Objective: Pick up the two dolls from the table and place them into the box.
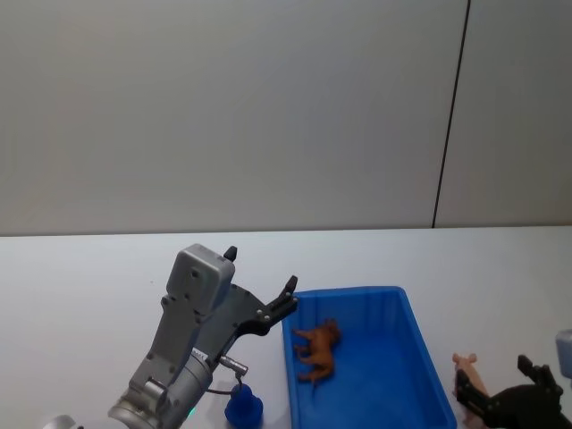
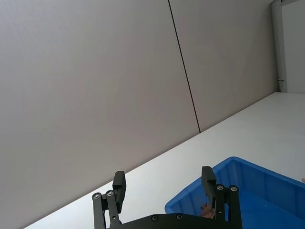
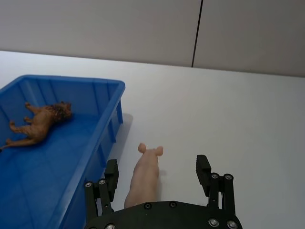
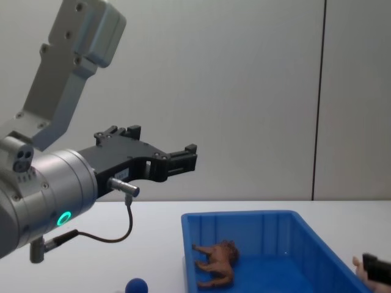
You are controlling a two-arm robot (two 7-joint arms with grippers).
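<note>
Head view: three dolls (image 1: 320, 349) (image 1: 243, 407) (image 1: 465, 365), box (image 1: 349, 291); left end effector (image 1: 261, 268), right end effector (image 1: 494, 380) spread, empty.

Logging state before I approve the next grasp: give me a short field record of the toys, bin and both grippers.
brown lion toy: lying inside bright blue plastic bin
pale pink pig toy: on white table, right of bin
dark blue ball-headed figure: on table, left of bin
right gripper: open, straddling pig, not closed
left gripper: open, empty, raised near bin's left wall
</note>
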